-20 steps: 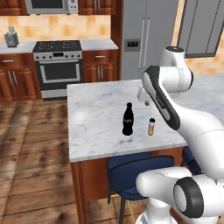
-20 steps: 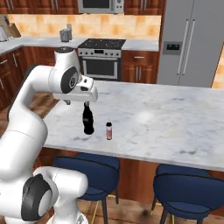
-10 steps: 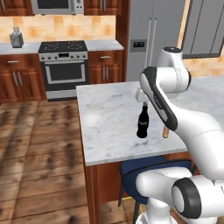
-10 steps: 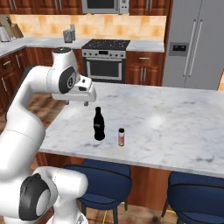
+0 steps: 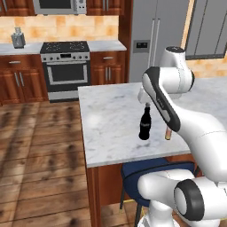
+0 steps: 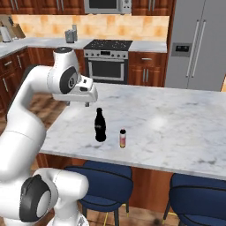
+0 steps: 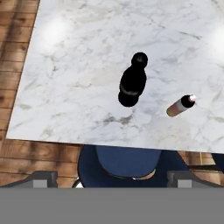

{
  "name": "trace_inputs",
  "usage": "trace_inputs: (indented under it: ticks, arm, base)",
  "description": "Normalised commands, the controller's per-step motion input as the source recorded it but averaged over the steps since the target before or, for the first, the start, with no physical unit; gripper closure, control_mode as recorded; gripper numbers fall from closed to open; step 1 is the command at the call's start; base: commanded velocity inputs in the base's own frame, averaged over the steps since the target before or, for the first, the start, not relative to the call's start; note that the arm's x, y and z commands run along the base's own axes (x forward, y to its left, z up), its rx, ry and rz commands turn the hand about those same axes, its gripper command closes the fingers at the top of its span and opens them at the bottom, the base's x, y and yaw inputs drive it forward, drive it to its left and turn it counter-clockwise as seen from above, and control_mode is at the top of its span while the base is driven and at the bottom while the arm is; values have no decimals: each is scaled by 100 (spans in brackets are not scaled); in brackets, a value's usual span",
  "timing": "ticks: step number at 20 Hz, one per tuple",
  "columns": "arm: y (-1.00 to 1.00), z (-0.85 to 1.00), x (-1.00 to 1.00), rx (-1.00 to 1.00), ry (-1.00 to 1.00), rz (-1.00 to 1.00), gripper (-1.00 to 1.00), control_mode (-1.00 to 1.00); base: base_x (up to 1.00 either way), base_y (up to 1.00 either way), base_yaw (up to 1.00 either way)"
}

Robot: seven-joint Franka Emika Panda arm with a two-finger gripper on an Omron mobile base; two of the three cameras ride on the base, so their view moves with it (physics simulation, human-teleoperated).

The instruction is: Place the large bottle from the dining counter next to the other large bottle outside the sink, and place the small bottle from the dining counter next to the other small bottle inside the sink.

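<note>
1. In the left base view the large bottle (image 5: 145, 123) stands upright on the dining counter (image 5: 111, 119), near the front edge, and the arm covers most of the small bottle (image 5: 168, 134), so that just a thin strip of it shows to the right of the large one.
2. The right base view shows the two bottles free of the arm: the large bottle (image 6: 100, 125) stands to the left, the small bottle (image 6: 122, 138) just beside it to the right, apart and not touching, both upright on the dining counter (image 6: 176, 119).
3. The right base view also shows the gripper (image 6: 86, 104) under the white hand, above the counter and to the upper left of the large bottle; it touches nothing.
4. The hand view looks down on the bottles from above: the large bottle (image 7: 132, 81) is near the middle, the small bottle (image 7: 180, 106) is to its right, and a blue stool (image 7: 131, 164) shows under the counter edge.
5. In the hand view the two fingertips (image 7: 41, 178) stand at the far left and far right of the bottom edge, so the fingers are spread wide and hold nothing.
6. Count: two bottles on the counter, one large and one small. Two blue stools (image 6: 106, 176) show in the right base view, one in the left base view.
7. One stove (image 5: 66, 68) and one grey refrigerator (image 6: 196, 44) stand behind the counter.
</note>
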Motion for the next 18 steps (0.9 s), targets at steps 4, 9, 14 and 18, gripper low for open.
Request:
trace_inputs:
  ticks: [4, 9, 14, 18]
  arm:
    - [-9, 0, 62, 0, 9, 2, -100, -100]
    - [-23, -1, 36, 0, 6, 7, -100, -100]
    - [-27, -5, 33, 0, 0, 2, -100, -100]
    - [0, 0, 43, 0, 7, 0, -100, -100]
  base:
    - [0, 0, 0]
    - [0, 0, 0]
    - [0, 0, 0]
    - [0, 0, 0]
